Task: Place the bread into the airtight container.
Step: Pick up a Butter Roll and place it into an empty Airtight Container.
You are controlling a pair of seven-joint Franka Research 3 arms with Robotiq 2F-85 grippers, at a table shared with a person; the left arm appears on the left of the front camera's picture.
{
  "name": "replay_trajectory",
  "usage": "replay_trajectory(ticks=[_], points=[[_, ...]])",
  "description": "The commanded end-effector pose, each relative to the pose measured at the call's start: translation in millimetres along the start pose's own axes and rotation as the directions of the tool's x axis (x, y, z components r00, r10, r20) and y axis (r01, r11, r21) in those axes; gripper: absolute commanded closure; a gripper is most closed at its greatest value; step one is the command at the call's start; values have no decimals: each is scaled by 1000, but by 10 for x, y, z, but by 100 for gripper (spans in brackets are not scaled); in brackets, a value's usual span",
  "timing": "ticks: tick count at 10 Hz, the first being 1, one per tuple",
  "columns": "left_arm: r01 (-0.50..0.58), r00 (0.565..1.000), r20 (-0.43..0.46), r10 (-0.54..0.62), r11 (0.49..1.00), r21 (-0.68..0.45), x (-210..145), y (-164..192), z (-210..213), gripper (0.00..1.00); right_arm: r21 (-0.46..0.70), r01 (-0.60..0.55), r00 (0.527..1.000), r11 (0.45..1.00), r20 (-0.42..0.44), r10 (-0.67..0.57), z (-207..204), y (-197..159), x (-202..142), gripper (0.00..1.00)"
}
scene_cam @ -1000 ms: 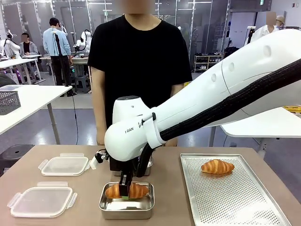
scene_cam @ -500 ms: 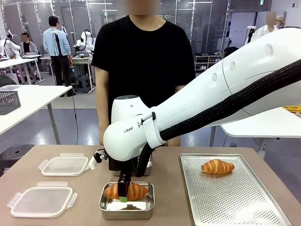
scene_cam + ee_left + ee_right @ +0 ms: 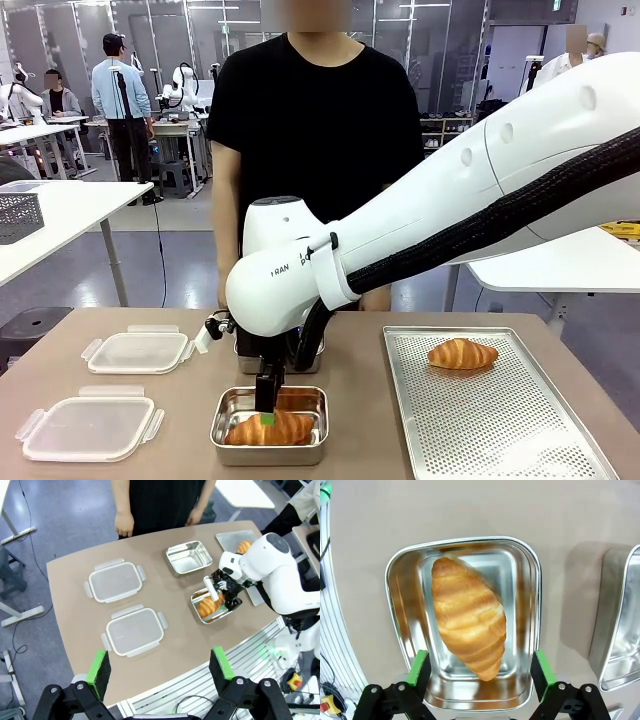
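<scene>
A golden croissant, the bread (image 3: 268, 430) (image 3: 467, 617), lies loose and slantwise on the floor of the near steel airtight container (image 3: 218, 438) (image 3: 394, 630) (image 3: 194, 611). My right gripper (image 3: 268, 408) (image 3: 479, 672) hangs open just above it, its green pads standing wide on either side of the bread without touching it. High above the table, the left gripper (image 3: 161, 667) is open and holds nothing. A second croissant (image 3: 462, 353) rests on the perforated tray (image 3: 500, 420).
A second, empty steel container (image 3: 189, 556) (image 3: 620, 630) stands just behind the filled one. Two clear lids (image 3: 138, 352) (image 3: 88, 428) lie at the table's left. A person stands at the far edge with hands (image 3: 123, 526) near the table.
My right gripper opened and let go of the croissant, which dropped to the container's floor. The gripper rose slightly above it.
</scene>
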State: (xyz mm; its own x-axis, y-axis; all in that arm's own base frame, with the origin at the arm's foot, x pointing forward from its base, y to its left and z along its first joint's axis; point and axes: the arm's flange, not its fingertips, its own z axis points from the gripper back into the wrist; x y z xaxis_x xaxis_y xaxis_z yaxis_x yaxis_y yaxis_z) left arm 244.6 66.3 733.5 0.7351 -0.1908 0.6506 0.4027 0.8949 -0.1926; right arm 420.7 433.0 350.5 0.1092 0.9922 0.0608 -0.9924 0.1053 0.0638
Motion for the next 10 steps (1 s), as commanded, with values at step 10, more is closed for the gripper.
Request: replay_trajectory(ticks=[10], points=[[11,1000,-1,-11,1000,2,13,-1,19,0,3,-3,1000,1000,-1,3,-23,8,17,0]])
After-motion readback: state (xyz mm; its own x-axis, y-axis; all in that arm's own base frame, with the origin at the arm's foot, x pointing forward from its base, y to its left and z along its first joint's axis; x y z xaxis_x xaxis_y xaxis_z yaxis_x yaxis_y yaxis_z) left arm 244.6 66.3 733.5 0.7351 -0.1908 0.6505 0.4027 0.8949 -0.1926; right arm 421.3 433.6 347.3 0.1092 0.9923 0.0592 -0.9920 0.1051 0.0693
